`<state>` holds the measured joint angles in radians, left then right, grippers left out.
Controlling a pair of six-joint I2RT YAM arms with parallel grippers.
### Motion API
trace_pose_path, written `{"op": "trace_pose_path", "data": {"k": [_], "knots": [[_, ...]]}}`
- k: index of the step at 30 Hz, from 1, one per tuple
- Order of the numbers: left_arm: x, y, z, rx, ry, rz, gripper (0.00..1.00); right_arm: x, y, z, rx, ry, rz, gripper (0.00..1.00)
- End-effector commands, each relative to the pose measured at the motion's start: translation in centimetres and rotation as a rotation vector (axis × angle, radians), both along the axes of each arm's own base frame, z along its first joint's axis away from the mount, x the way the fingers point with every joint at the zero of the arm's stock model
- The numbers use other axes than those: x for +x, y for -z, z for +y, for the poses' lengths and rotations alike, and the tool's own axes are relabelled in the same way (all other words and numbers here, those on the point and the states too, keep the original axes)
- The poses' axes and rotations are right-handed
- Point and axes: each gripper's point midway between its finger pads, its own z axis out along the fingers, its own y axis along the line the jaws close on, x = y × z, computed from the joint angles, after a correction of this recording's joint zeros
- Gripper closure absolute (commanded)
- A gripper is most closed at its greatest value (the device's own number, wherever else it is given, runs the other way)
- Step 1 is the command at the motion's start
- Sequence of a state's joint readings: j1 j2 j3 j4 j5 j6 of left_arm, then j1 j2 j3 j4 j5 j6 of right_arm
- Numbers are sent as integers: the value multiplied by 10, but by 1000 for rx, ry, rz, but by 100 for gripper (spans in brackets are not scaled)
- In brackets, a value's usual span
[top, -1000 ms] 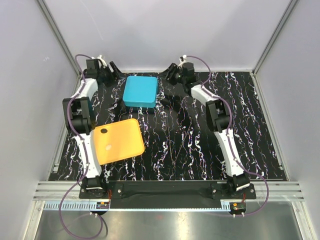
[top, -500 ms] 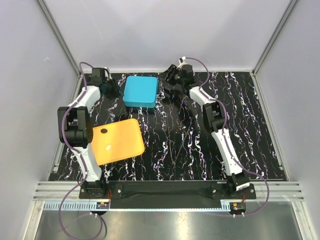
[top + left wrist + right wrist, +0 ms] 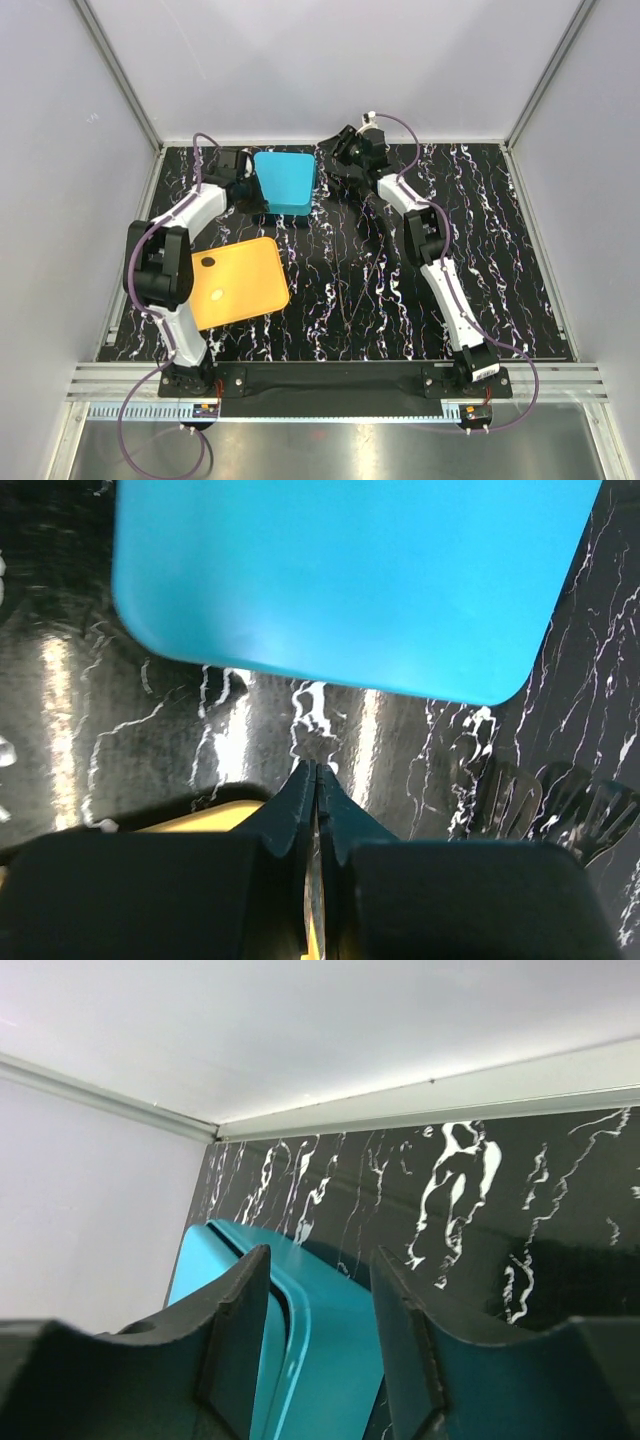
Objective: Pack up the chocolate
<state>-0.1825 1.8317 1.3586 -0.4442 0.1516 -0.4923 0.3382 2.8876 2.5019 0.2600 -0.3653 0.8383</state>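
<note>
Teal box (image 3: 283, 180) sits at the far middle of the black marbled counter (image 3: 400, 290), with the orange tray (image 3: 238, 285) nearer and to its left. The left pincer (image 3: 315, 772) is just beside the box's left side, jaws pressed together with nothing between them. The right pincer (image 3: 320, 1260) is at the box's far right corner, jaws about half apart and holding nothing that shows. No chocolate can be identified with certainty: the only candidate is a small dark spot (image 3: 208, 262) on the tray's far left corner.
</note>
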Motion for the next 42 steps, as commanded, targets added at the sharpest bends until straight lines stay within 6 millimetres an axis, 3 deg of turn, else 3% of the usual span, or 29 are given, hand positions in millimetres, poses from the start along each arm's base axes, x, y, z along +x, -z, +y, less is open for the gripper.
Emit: {"op": "trace_pose_path", "data": {"k": [1,10,17,25,31,35,42], "knots": [[20,9,-4,-24,-44,-27,96,10,-8,1,33,44,-40,51],[50,18,-11,-55,-80,-49,97,3,23,10,55,12,20,55],[65,8,-15,-72,-83,-84,97,-4,24,20,70,-28,27,56],[71,11,-19,-93,-90,-84,98,-25,27,41,89,-111,62,59],[67,16,-15,-73,-100,-61,97,-29,27,41,81,-111,71,61],[59,8,-11,-55,-100,-54,92,-32,30,39,76,-107,87,61],[52,-40,-13,-92,-66,-130,85,-24,14,21,73,-59,93,60]]}}
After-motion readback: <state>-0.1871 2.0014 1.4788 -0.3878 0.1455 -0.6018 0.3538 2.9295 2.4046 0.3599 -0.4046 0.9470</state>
